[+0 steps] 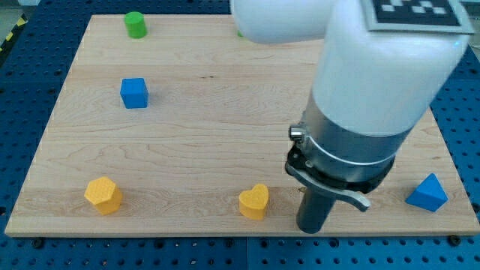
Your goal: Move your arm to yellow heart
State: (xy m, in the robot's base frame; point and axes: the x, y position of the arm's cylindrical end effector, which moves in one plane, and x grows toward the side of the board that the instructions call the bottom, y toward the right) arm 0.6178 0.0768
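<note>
The yellow heart (254, 202) lies near the board's bottom edge, a little right of centre. My tip (311, 229) is the lower end of the dark rod, close to the bottom edge, a short gap to the right of the heart and slightly lower in the view. It does not touch the heart. The arm's large white body covers the board's upper right.
A yellow hexagonal block (103, 195) sits at bottom left. A blue cube (134, 93) lies at left, a green cylinder (136, 24) at top left, a blue triangular block (427, 193) at bottom right. A green sliver (240, 32) peeks beside the arm. The wooden board (195, 127) ends just below my tip.
</note>
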